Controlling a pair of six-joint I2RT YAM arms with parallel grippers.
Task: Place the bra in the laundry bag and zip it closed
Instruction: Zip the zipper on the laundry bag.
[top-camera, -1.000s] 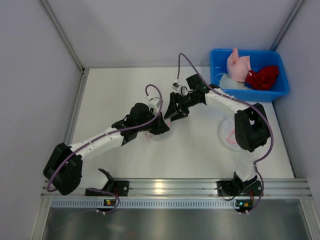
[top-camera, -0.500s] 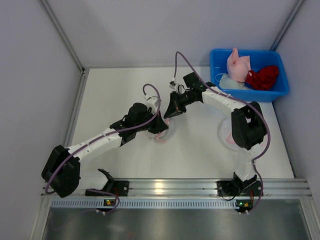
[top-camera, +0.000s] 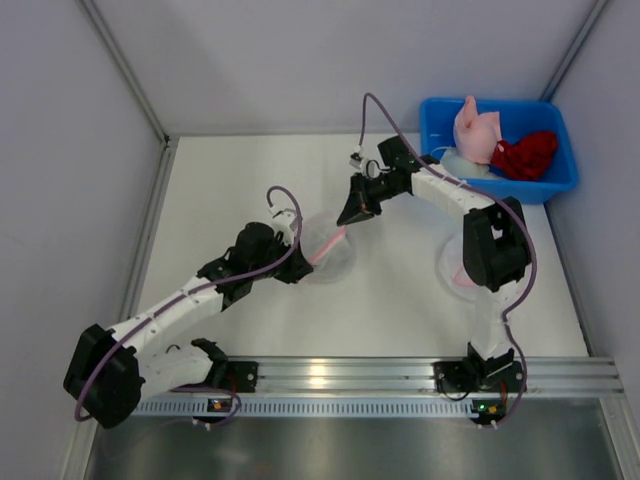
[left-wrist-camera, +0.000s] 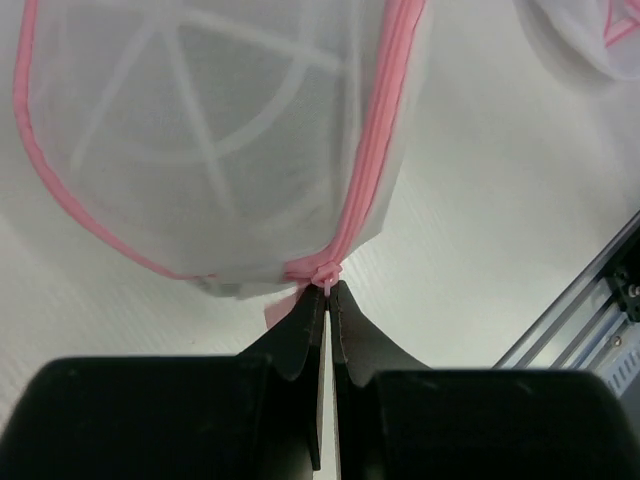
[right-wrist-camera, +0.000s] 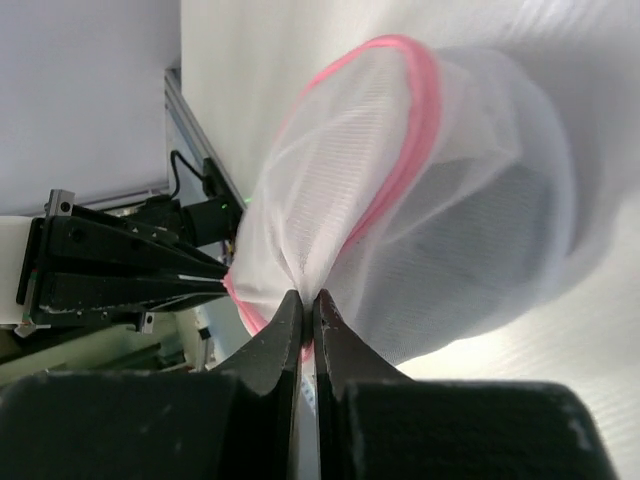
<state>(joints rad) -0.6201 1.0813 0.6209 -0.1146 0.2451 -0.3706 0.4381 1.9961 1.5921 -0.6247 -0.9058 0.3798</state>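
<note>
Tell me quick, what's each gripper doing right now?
Left gripper: closed, pinching the laundry bag at the end of its pink zipper.
Right gripper: closed, pinching the bag's mesh edge.

— What's lying on your counter (top-camera: 230, 180)?
— You've got 3 things. The laundry bag (top-camera: 328, 258), white mesh with pink trim, is near the middle. Not all of it touches the surface.
— And toward the right?
— A blue bin (top-camera: 545, 188) stands in the far right corner. A second mesh bag (top-camera: 448, 262), also white with pink, lies flat nearer you, well apart from the first and partly under an arm.
— The near edge?
— A metal rail (top-camera: 330, 375) runs along it.
</note>
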